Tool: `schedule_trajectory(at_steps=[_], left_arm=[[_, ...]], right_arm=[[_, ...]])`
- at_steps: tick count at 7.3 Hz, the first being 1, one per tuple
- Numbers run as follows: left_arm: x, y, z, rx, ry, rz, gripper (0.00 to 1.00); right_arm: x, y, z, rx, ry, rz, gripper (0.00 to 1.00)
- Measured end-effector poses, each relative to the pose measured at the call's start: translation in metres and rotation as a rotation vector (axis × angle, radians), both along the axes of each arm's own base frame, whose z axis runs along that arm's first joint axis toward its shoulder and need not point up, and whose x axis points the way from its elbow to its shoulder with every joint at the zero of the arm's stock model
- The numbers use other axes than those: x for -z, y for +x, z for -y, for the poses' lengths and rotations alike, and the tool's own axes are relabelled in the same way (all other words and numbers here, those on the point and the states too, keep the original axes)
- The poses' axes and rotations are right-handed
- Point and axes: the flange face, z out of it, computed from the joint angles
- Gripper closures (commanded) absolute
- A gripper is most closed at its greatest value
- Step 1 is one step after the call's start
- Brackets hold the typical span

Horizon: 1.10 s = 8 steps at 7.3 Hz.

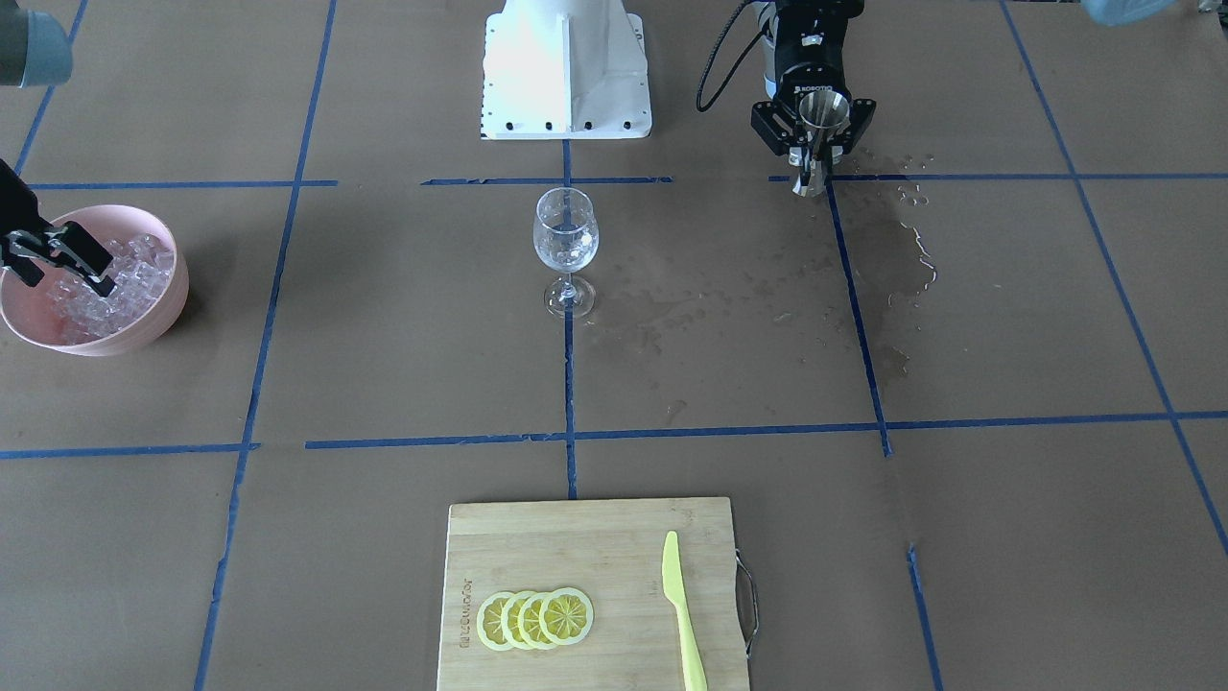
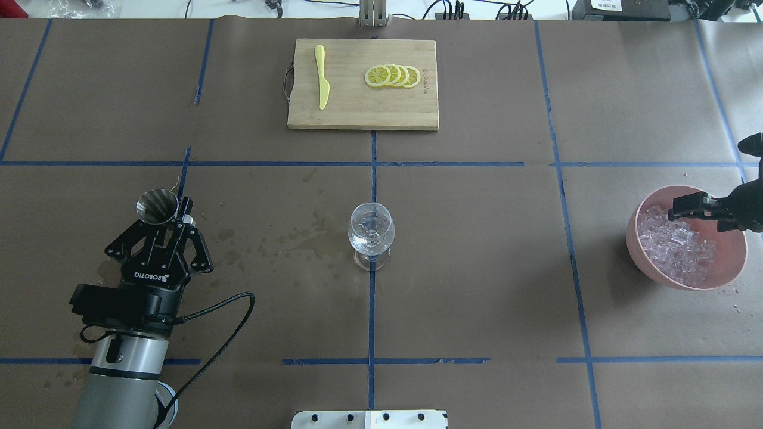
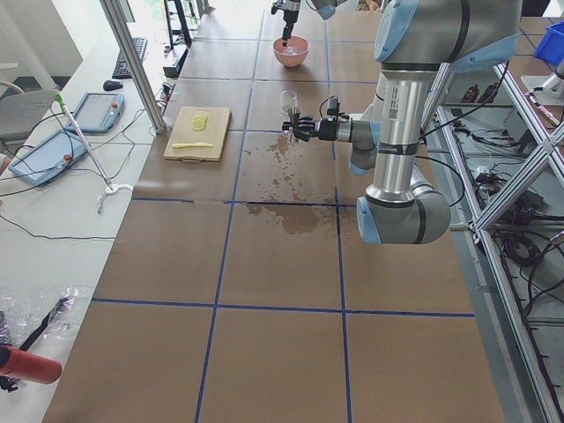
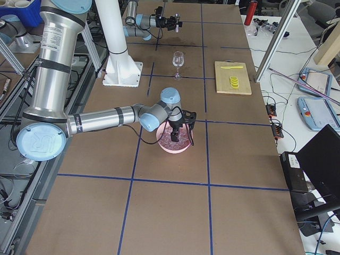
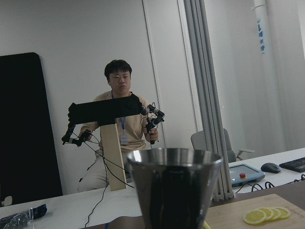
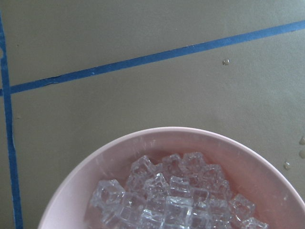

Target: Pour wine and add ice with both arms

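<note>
Judging by how things lie, the pouring half looks done and the ice half is only beginning. The wine glass (image 1: 565, 230) stands upright at the middle of the worktop, and a shallow pool of clear wine (image 2: 369, 241) seems to sit in the bottom of its bowl, though the glass's reflections make the level hard to read. No cube shows inside it.

The left claw (image 1: 814, 144) is clamped on the narrow waist of a metal measuring cup (image 2: 157, 206). It holds the cup mouth-up and well apart from the glass, on the robot's left side. Whether any liquid is left in the cup cannot be told. Wet patches (image 1: 892, 259) darken the paper between cup and glass, so some of the pour probably missed.

The right claw (image 1: 62, 269) hangs over the pink bowl (image 1: 158, 321) at the far right of the worktop, just above the ice (image 2: 673, 247). Its fingers appear spread, with nothing between them. All the cubes lie heaped in the bowl.

What is left, then, is to pinch a cube, carry it across to the glass and drop it in, probably more than once.
</note>
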Motion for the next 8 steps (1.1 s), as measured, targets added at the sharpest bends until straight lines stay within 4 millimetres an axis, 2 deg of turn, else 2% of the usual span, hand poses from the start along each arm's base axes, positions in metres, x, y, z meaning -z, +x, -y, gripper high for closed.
schedule_trajectory(at_steps=[3, 4, 5, 6, 8], left_arm=[[-0.018, -0.009, 0.0, -0.003, 0.001, 0.03, 1.0], [-0.023, -0.011, 0.0, -0.003, 0.001, 0.041, 1.0], [-0.025, -0.012, 0.0, -0.004, 0.001, 0.046, 1.0], [-0.026, -0.012, 0.0, -0.004, 0.001, 0.048, 1.0], [-0.026, -0.012, 0.0, -0.004, 0.001, 0.049, 1.0]], right_arm=[[-0.004, -0.012, -0.006, 0.012, -0.028, 0.001, 0.01], [-0.005, -0.017, -0.008, 0.02, -0.034, -0.001, 0.05], [-0.006, -0.021, -0.01, 0.027, -0.038, -0.003, 0.26], [-0.007, -0.023, -0.011, 0.03, -0.041, -0.004, 0.52], [-0.01, -0.023, -0.011, 0.032, -0.047, -0.007, 0.9]])
